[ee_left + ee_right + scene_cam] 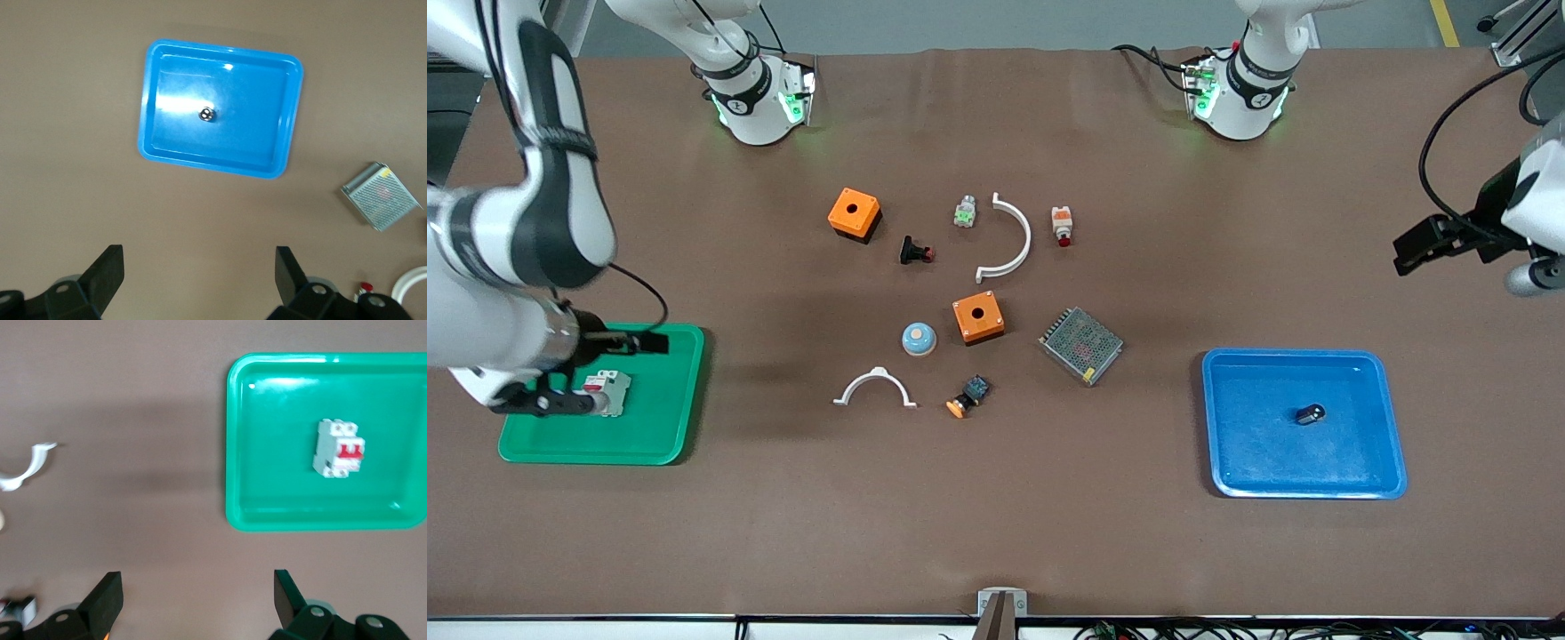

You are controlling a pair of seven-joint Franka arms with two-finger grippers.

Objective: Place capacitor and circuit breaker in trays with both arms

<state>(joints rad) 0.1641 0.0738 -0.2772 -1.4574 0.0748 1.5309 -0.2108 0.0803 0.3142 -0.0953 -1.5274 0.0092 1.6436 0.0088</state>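
Both grippers hang empty, jaws spread: the right gripper (193, 603) over the green tray (667, 427) holding the circuit breaker (607, 391), the left gripper (199, 280) probably clear of the blue tray (1387, 427) holding the capacitor (1310, 413). Retreat straight up, avoiding both trays.

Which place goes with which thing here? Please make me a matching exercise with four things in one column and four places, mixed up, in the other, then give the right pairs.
Things
1. capacitor
2. circuit breaker
3. mesh-covered power supply
4. blue-grey dome button

Places
A. in the green tray
B. on the table, beside the orange box that lies nearer the front camera, toward the right arm's end
C. in the blue tray
D. on the table between that orange box and the blue tray

Pairs: 1-C, 2-A, 3-D, 4-B
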